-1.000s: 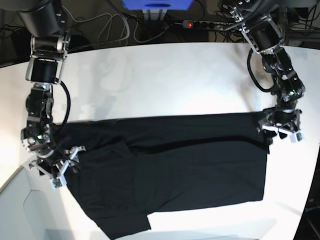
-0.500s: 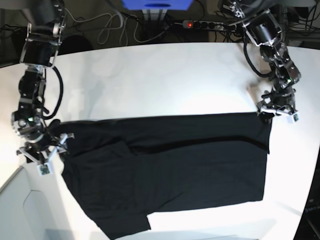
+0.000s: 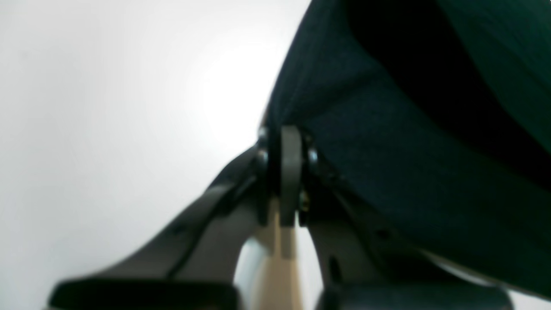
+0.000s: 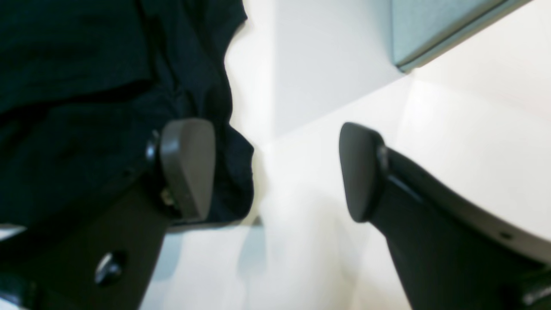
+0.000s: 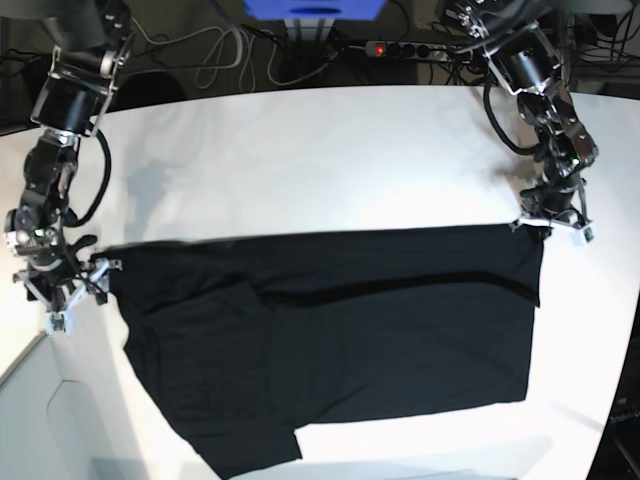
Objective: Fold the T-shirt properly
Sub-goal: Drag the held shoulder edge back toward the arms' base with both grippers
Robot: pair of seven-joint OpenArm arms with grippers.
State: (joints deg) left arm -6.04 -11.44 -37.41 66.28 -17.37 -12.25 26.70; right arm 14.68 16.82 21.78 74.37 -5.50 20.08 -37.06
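T-shirt (image 5: 330,340): black, spread flat on white table (image 5: 320,160). Left gripper (image 3: 286,142): jaws together, clamped on a shirt corner. Right gripper (image 4: 275,172): jaws apart, one finger (image 4: 187,165) over the shirt edge, the other over bare table.

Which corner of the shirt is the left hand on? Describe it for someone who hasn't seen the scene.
Start from the white table with the black T-shirt spread across it. Follow the shirt's far edge to the end on the base view's right, below the power strip. That corner sits at the shut left hand, while the near corners lie flat and untouched.
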